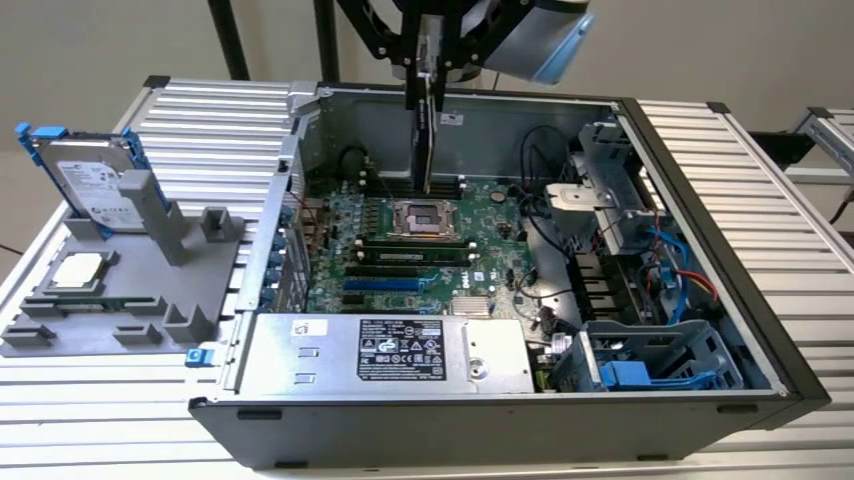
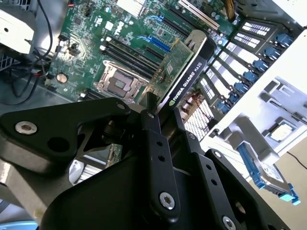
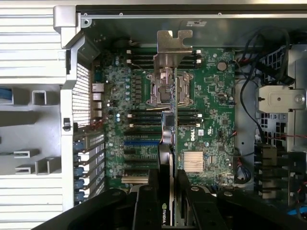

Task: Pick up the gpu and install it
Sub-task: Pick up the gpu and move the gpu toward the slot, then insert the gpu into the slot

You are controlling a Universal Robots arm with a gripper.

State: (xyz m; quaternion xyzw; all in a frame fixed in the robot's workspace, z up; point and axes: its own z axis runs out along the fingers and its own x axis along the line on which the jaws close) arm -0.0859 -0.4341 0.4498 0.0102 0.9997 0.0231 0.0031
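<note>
My gripper (image 1: 430,72) hangs over the open computer case (image 1: 694,180), shut on the gpu (image 1: 429,135). The card hangs on edge, its lower end a little above the motherboard (image 1: 501,255) near the CPU socket (image 1: 424,215). In the second wrist view the gpu (image 2: 184,72) shows a green board face and a black cooler edge running away from the gripper (image 2: 163,115). The first wrist view looks along the gpu (image 3: 169,139) edge-on from between the fingers (image 3: 149,196), with its silver bracket (image 3: 171,44) at the far end, over the socket and memory slots.
Blue and black expansion slots (image 1: 387,285) lie nearer the power supply (image 1: 400,350). Cables and a drive cage (image 1: 654,360) fill the case's side at the exterior view's right. A grey fixture (image 1: 120,300) outside the case carries a hard drive (image 1: 87,185) and a CPU chip (image 1: 80,270).
</note>
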